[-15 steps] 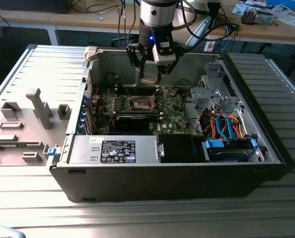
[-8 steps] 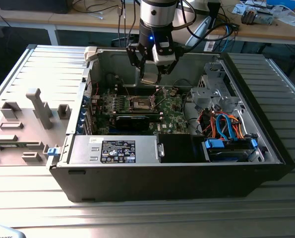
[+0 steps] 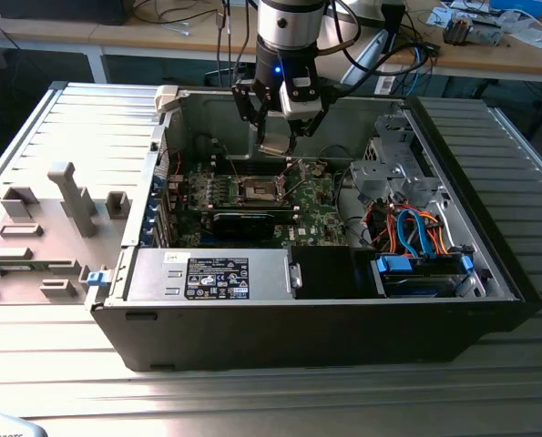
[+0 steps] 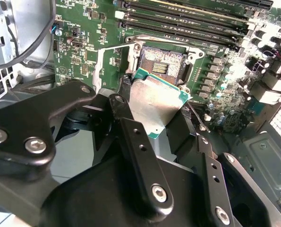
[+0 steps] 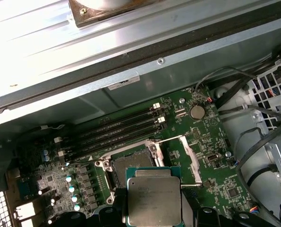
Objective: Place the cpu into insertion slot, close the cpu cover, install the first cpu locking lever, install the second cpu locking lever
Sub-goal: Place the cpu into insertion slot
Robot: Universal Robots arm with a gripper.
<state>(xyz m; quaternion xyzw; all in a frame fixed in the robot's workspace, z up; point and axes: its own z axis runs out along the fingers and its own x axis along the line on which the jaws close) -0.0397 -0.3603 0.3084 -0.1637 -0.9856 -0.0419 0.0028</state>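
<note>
Indoors: ribbed metal table (image 3: 252,401), open case (image 3: 298,332), cpu (image 4: 157,106) in hand (image 3: 277,138), cluttered workbench (image 3: 498,59) behind

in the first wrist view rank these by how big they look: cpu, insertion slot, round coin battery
1. cpu, though it sits nearer the camera, which makes it look bigger.
2. insertion slot, partly hidden behind the cpu.
3. coin battery, clearly smallest.
</note>
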